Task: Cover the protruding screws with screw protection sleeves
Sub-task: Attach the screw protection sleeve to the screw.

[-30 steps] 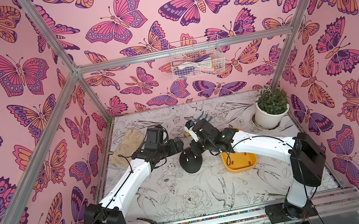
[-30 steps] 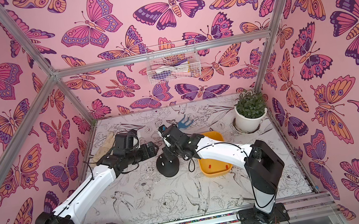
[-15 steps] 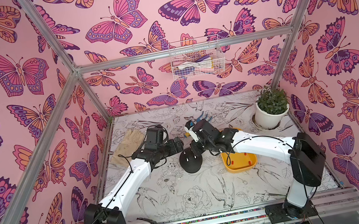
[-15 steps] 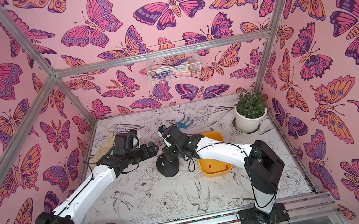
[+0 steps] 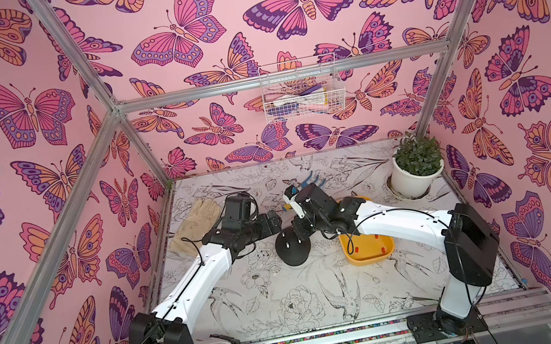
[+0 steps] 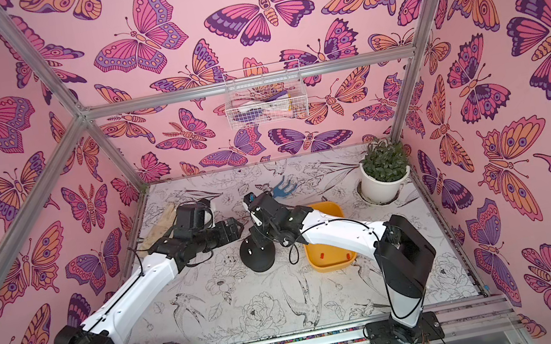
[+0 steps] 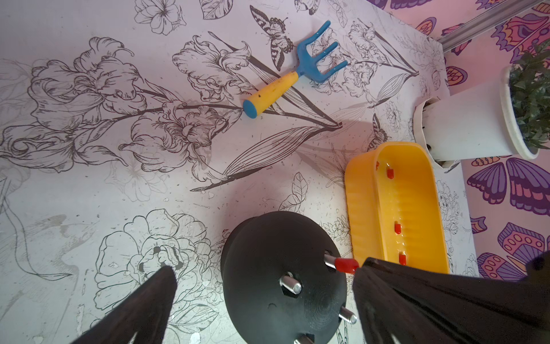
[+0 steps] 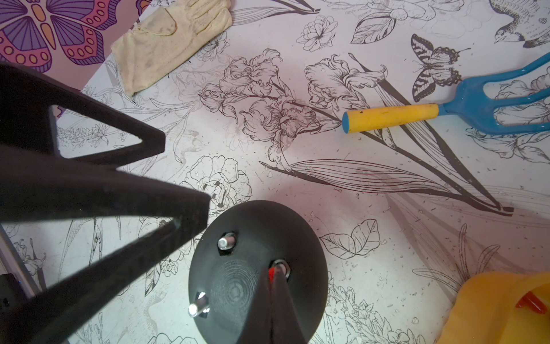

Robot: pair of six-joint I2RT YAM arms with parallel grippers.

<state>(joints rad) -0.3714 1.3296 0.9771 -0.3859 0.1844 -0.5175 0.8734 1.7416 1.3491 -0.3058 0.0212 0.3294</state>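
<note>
Lower middle of the right wrist view, we see the right end effector [image 8: 276, 275] shut against a red sleeve [image 8: 271, 272]. Its axis is in line with the screw [image 8: 282, 266] it touches on the black dome [image 8: 235, 295]. The left end effector [image 7: 266, 265] is spread.

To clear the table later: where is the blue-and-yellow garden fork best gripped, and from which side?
Its yellow handle, mid-length, from straight above, jaws across it. The garden fork lies flat on the table; the handle is straight and thick, the blue tines curved and splayed.
</note>
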